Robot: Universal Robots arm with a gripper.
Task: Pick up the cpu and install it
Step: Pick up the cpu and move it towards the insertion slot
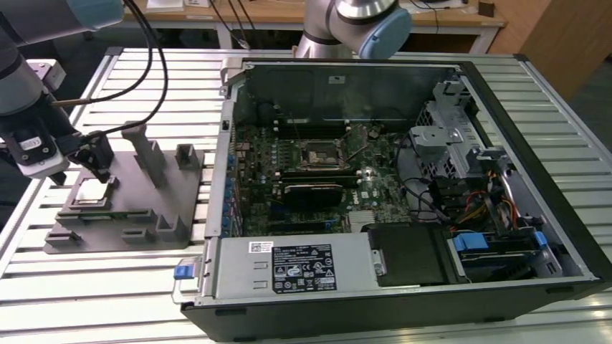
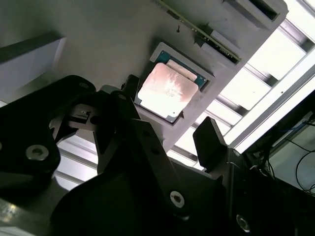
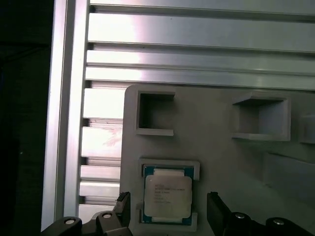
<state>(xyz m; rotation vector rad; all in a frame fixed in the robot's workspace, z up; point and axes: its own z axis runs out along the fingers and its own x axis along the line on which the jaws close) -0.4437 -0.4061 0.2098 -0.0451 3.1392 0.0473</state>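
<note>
Here the cpu [image 3: 167,195] lies flat, silver top up, in a square recess of the grey tray [image 3: 211,132]. My gripper [image 3: 170,204] hovers over it, fingers [image 3: 217,209] spread wide, one on either side and clear of the chip. In the exterior view, the tray sits at nine o'clock from the open computer case [image 1: 383,315].

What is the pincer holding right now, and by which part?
Nothing. The open pincer hovers astride the cpu, which lies ungripped in the grey tray.
</note>
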